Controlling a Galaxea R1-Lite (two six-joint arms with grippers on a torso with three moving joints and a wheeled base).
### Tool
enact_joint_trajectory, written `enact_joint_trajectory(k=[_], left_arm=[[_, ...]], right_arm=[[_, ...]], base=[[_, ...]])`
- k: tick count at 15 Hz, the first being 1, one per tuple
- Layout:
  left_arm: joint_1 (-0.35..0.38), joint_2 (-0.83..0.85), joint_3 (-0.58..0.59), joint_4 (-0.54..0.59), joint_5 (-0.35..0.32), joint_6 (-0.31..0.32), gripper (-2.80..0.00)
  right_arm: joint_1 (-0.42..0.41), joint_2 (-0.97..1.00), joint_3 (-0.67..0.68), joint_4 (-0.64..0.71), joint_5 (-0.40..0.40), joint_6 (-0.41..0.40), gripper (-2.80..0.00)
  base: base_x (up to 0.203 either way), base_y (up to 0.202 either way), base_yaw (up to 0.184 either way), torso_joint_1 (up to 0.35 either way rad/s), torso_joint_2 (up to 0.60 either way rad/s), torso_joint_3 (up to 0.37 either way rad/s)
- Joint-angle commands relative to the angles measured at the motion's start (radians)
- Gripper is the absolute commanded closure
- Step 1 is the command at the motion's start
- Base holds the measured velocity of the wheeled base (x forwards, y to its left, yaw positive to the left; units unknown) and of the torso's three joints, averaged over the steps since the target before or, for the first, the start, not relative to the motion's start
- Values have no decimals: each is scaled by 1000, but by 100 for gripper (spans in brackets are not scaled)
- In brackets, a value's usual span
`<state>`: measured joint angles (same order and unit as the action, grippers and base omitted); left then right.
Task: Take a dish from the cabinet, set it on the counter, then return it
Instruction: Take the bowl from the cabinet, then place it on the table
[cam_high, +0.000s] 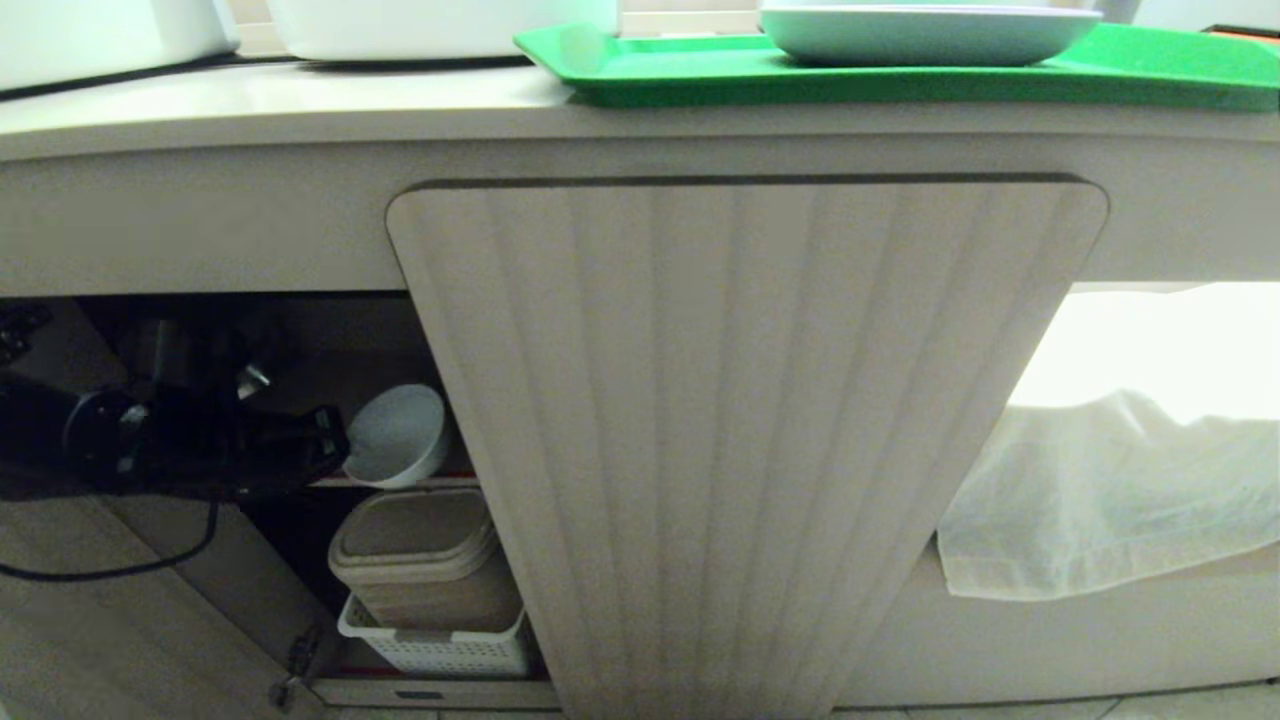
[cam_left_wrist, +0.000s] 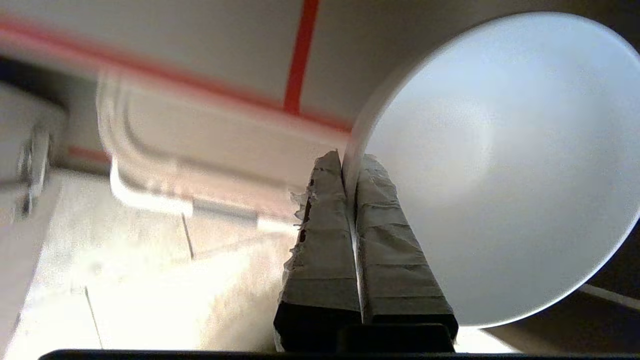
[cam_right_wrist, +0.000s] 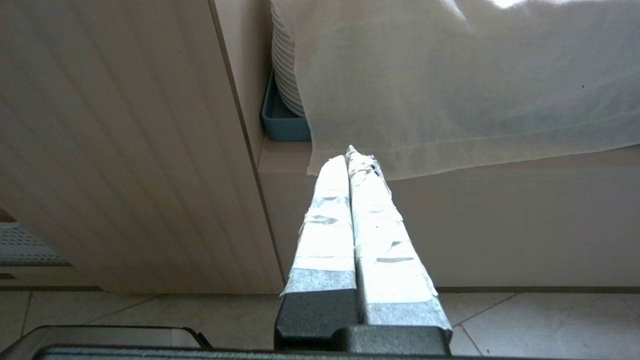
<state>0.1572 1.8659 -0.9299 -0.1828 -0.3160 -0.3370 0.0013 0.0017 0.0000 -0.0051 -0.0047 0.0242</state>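
Note:
The dish (cam_high: 398, 435), a small white bowl, hangs tilted inside the open left bay of the cabinet (cam_high: 740, 440), just above the red-edged shelf. My left gripper (cam_high: 335, 450) reaches in from the left and is shut on its rim. In the left wrist view the taped fingers (cam_left_wrist: 320, 240) pinch the rim, and my left gripper (cam_left_wrist: 350, 162) has the dish (cam_left_wrist: 500, 165) standing to one side. The counter (cam_high: 250, 100) runs above. My right gripper (cam_right_wrist: 352, 157) is shut on nothing, low before the cabinet front.
A beige lidded container (cam_high: 420, 550) sits in a white basket (cam_high: 440, 645) below the dish. The fluted door (cam_high: 800, 350) stands right of the opening. A green tray (cam_high: 700, 75) with a pale plate (cam_high: 920, 35) and white pots (cam_high: 420, 30) are on the counter. A white cloth (cam_high: 1120, 490) hangs at right.

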Motion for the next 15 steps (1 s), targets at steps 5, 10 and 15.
enact_joint_trajectory(k=[5,10,15], left_arm=[[0,-280,220,51,-3,-2,0],[-2,-534,314,226,-11,-2,0],[-20,-852,369,514,-3,16,0]], right_arm=[[0,0,-1,1,0,0,0],[0,0,0,1,0,0,0],[0,0,0,0,0,0,0]], base=[[0,0,0,0,0,0],[0,0,0,0,0,0],[0,0,0,0,0,0]])
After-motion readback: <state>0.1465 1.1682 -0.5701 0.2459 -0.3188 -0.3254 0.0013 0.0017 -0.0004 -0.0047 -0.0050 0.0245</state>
